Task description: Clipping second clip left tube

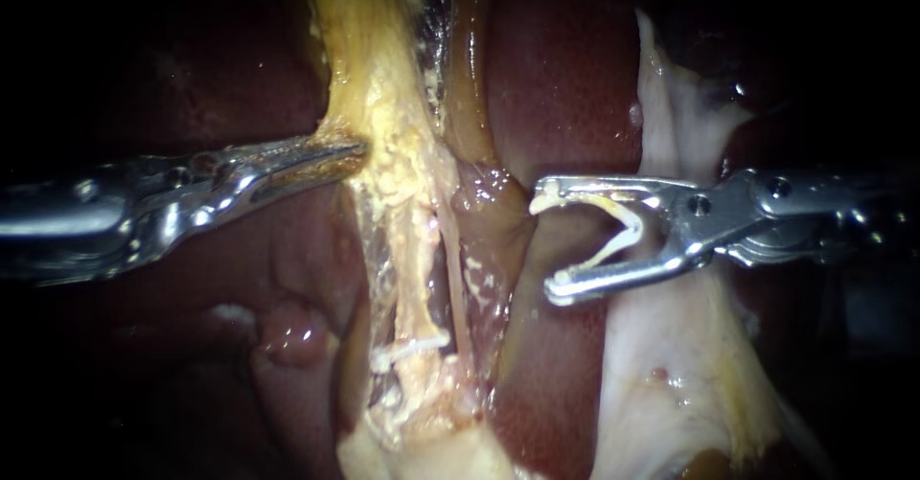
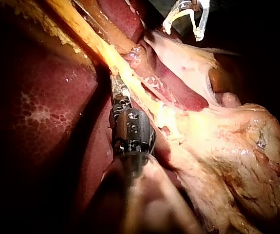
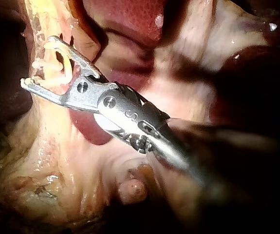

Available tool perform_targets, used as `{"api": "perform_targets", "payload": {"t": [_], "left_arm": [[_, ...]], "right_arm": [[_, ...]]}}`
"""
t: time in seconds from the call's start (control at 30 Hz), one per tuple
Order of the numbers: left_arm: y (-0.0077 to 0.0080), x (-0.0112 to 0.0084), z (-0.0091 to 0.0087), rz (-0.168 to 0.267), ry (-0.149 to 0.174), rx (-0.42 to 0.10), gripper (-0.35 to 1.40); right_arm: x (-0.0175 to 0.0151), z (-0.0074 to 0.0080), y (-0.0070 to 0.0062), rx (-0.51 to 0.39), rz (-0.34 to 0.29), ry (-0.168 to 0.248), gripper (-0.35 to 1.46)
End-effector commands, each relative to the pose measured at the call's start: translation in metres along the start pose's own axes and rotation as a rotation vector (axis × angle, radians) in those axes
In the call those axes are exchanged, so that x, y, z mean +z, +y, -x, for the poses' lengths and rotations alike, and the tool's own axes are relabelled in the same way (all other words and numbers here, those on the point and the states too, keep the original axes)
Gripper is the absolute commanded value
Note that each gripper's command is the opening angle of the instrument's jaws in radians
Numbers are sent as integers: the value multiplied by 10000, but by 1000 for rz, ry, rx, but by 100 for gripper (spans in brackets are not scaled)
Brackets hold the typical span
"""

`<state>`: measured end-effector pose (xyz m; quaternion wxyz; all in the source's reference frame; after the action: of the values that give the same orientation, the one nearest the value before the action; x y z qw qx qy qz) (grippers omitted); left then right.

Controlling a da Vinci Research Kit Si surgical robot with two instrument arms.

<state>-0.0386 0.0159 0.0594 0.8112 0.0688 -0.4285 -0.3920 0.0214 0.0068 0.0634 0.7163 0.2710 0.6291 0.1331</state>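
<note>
Cream-coloured clip (image 1: 631, 226) sits loaded in the end effector of the right instrument (image 1: 548, 245). The jaws stand wide apart, each bearing on one leg of the clip, with the mouth facing the tubes and nothing else between them. The end effector of the left instrument (image 1: 351, 151) is almost closed and appears to pinch the edge of the yellow strand (image 1: 383, 106), drawing it aside.

The left tube (image 1: 414, 288) runs pale down the opened window over the liver (image 1: 565, 106). A white placed clip (image 1: 414, 348) crosses it low down.

Step in hand, by judgement: approach. The clip is near the tube but not touching it. The next move calls for advancing the open mouth until one leg passes each side of the left tube, above the placed clip and apart from it. Both tips should show beyond the tube before closing.
</note>
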Motion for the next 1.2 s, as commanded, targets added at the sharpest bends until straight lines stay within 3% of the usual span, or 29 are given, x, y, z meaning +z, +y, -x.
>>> {"api": "perform_targets", "payload": {"t": [0.03, 0.13, 0.23, 0.43, 0.67, 0.93, 1.2], "left_arm": [[0, 0, 0, 0, 0, 0, -35], [1, -2, 0, -2, 0, 1, -35], [5, -15, 5, -11, 3, -1, -35], [15, -49, 24, 8, -7, -10, -35], [4, -68, 38, 8, -24, -25, -35], [-4, -73, 41, 9, -27, -20, -35], [-6, -74, 42, 9, -27, -14, -35]], "right_arm": [[1, 0, -1, 0, -1, -3, 60], [1, 1, -2, -1, -6, -12, 59], [8, 8, -6, 0, -11, -48, 59], [40, 36, -9, 41, -26, -88, 59], [79, 65, -4, 98, -40, -110, 58], [111, 98, 18, 145, -20, -154, 58], [115, 123, 44, 158, 23, -202, 58]]}}
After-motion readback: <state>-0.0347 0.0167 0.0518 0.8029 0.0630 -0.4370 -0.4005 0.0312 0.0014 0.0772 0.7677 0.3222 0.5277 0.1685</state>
